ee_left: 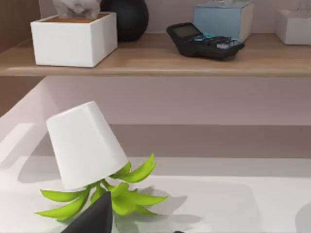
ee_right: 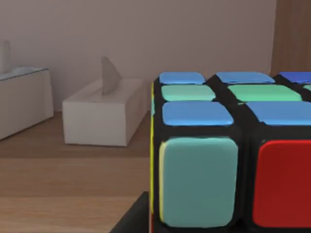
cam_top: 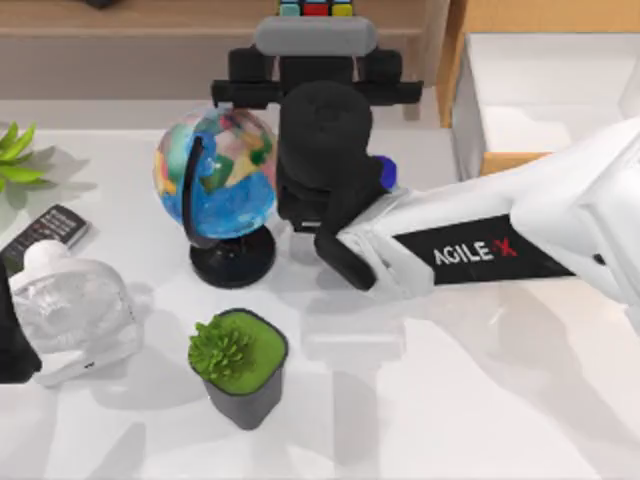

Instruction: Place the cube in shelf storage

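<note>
The white right arm [cam_top: 520, 235] reaches across to the long light-wood shelf board [cam_top: 150, 18]. Its black gripper [cam_top: 316, 30] meets one multicoloured Rubik's cube [cam_top: 316, 8] there; its grip cannot be told.

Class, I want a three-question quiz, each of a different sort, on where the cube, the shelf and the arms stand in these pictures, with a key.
1. True or false: the cube sits at the shelf board at the far edge of the table.
2. Which object stands nearest the right gripper on the table? A) the globe B) the green plant in a dark pot C) the remote
3. Fill in: the arm reaching to the shelf is the ____ arm.

Key: 1 true. 2 A. 3 right; the left wrist view shows a tipped white pot with green leaves under the shelf.
</note>
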### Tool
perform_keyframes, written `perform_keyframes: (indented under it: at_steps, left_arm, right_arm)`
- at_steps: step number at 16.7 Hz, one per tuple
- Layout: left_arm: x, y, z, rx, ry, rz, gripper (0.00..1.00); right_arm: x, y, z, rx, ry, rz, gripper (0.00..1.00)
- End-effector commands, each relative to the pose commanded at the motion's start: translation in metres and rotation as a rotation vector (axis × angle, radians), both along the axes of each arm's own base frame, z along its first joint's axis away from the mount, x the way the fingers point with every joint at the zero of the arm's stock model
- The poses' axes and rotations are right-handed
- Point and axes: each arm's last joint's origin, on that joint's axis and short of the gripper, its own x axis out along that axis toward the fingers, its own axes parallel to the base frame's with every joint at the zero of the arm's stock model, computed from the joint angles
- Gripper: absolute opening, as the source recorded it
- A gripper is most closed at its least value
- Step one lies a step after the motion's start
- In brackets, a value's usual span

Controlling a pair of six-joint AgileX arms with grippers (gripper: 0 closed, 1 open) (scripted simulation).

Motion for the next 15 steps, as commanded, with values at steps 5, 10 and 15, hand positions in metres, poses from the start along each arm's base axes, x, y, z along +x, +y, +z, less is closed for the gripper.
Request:
perform_keyframes:
  at_steps: [5,10,15]
  left_arm:
    - [0.0,0.0,0.0,0.0,0.0,0.0,1.0]
    - [0.0,0.0,0.0,0.0,0.0,0.0,1.0]
    - [0.0,0.0,0.0,0.0,0.0,0.0,1.0]
  right_arm:
    - [0.014,0.01,0.013,0.048,-0.028,0.017,0.0]
    - [0.068,0.006,0.029,0.092,-0.059,0.008,0.0]
    - [0.097,0.001,0.005,-0.001,0.001,0.004,0.0]
